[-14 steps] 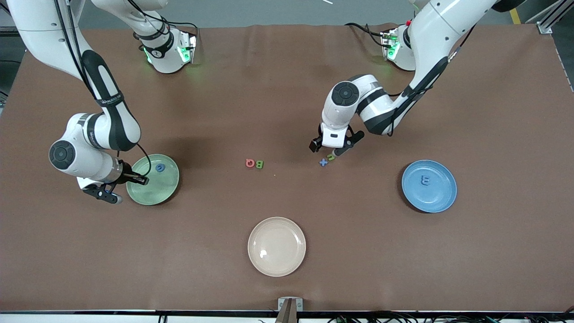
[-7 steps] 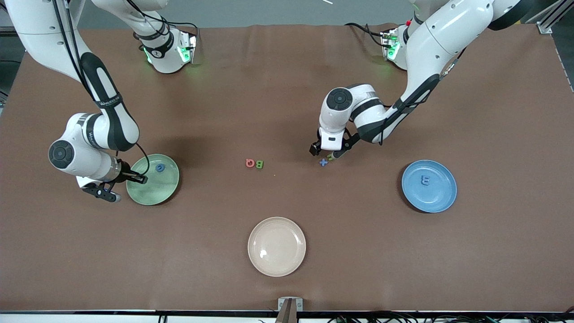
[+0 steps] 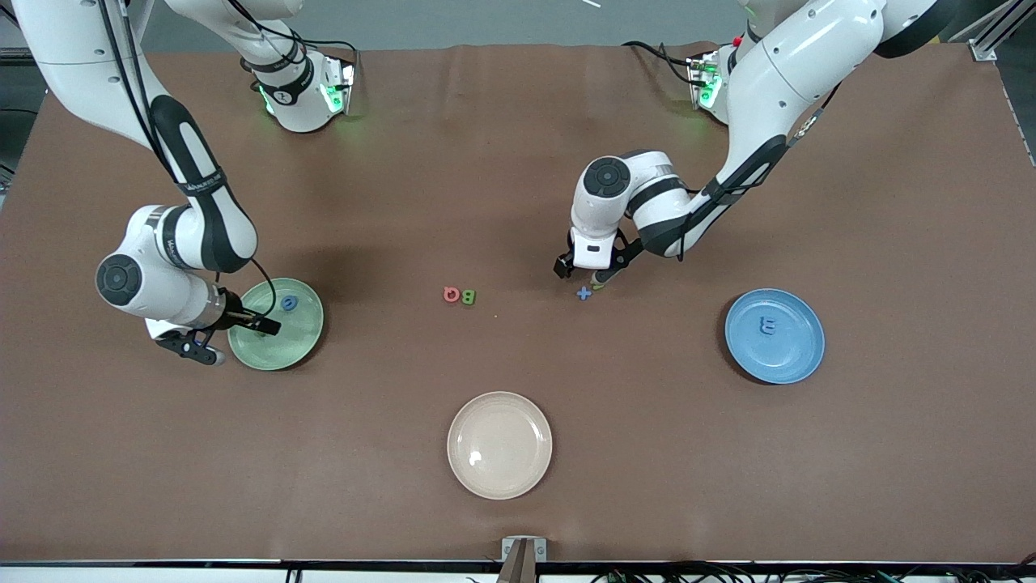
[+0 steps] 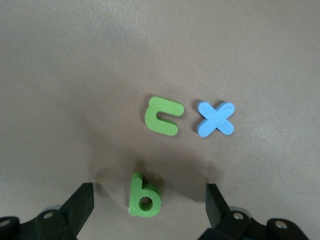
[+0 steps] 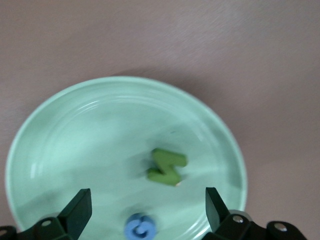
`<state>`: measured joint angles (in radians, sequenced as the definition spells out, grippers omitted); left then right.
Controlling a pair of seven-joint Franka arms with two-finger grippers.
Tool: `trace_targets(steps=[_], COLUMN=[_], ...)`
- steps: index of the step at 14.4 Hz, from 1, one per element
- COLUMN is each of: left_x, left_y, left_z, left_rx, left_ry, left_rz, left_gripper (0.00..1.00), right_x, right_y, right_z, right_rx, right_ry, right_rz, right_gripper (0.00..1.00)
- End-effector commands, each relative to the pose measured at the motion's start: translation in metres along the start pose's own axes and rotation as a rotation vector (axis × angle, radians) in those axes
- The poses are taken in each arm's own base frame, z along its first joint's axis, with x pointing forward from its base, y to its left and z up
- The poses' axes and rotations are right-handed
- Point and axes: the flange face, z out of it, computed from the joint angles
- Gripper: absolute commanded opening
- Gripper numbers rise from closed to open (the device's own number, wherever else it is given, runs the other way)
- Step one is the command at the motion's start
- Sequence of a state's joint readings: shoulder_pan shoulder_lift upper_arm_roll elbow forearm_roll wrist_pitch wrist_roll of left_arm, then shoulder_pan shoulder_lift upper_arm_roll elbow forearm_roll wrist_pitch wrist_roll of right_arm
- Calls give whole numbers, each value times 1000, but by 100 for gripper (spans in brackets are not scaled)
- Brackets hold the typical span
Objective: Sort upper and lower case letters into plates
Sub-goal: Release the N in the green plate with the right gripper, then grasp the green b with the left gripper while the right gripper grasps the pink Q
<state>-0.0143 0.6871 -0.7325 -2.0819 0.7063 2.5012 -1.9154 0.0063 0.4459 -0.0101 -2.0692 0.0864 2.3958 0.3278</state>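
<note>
Currently my right hand (image 3: pixel 235 334) is hanging open over the mint green plate (image 3: pixel 303 340), holding nothing; a green z (image 5: pixel 168 166) and a small blue letter (image 5: pixel 140 226) are lying in that plate. My left hand (image 4: pixel 147 212) is sitting low over the bench (image 3: pixel 518 162), fingers spread either side of a green b (image 4: pixel 144 196), not gripping yet. The blue plate (image 3: pixel 801 356) is holding one blue letter (image 3: pixel 767 325). Left to sort, I reckon: the b, a green n (image 4: pixel 162 116), a blue x (image 4: pixel 215 119), plus the red Q (image 3: pixel 451 295) and green B (image 3: pixel 469 296) mid-bench. The cream plate (image 3: pixel 499 478) is sitting empty. Only the wrist views are showing the z and the b; the front view alone is showing both plates together.
</note>
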Motion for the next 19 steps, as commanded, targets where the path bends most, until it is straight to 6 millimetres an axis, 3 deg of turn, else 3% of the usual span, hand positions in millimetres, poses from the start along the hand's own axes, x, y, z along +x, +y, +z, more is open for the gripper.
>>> trace_targets(steps=[1, 6, 7, 9, 13, 19], left_x=[-5, -4, -4, -5, -4, 8], left_y=[3, 3, 3, 3, 4, 7], left_z=[2, 4, 4, 4, 4, -19], left_rx=[-12, -9, -9, -9, -11, -37], left_ry=[5, 2, 2, 2, 3, 44], left_rz=[0, 1, 3, 6, 8, 6], left_gripper=[79, 39, 31, 18, 2, 0], right_x=[-29, -88, -103, -122, -149, -175], right_y=[-54, -173, -200, -230, -259, -282], right_z=[-4, -11, -5, 8, 38, 56], right_rx=[2, 16, 15, 15, 35, 47], right_ry=[-3, 40, 41, 46, 65, 70], right_rz=[95, 280, 317, 368, 468, 557], right_gripper=[100, 100, 100, 100, 100, 99])
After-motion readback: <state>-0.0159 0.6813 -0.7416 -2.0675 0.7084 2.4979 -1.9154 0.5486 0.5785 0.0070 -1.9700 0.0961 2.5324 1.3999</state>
